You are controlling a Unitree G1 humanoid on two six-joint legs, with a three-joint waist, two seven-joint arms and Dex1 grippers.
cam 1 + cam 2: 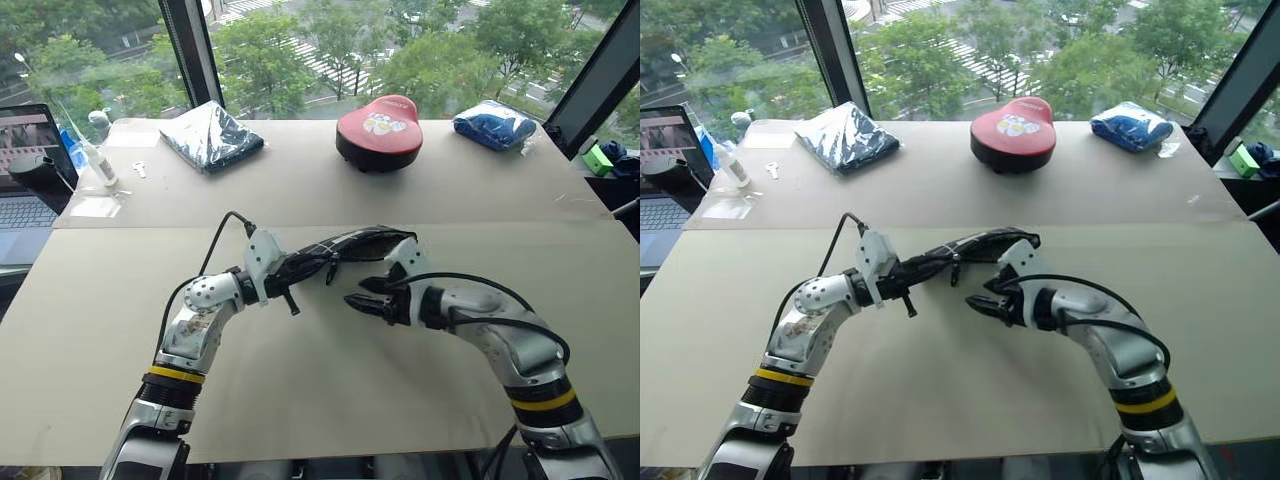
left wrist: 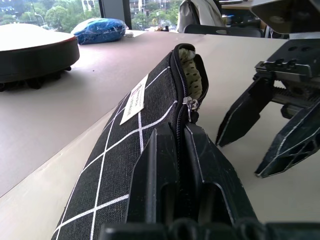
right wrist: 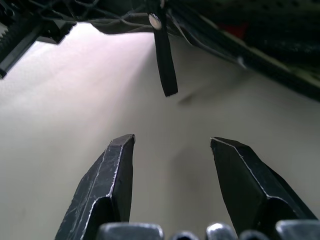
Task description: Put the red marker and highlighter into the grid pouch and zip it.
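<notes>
Black fabric crossed with white grid lines fills our left gripper's (image 1: 300, 272) grasp: its fingers are clamped together on one end of the grid pouch (image 2: 135, 140), held level above the table (image 1: 330, 390). The pouch stretches away from that gripper, and its far end gapes a little, a dotted lining showing past the zipper slider (image 2: 189, 104). Our right gripper (image 3: 170, 150) hangs just beneath the pouch, fingers apart and empty, with the black pull cord (image 3: 165, 60) dangling ahead of its tips. We cannot see the marker or highlighter, so we judge them already inside. Zipping looks to be the step in hand; next, we should close the right fingers on that cord and draw it toward the gaping end.
</notes>
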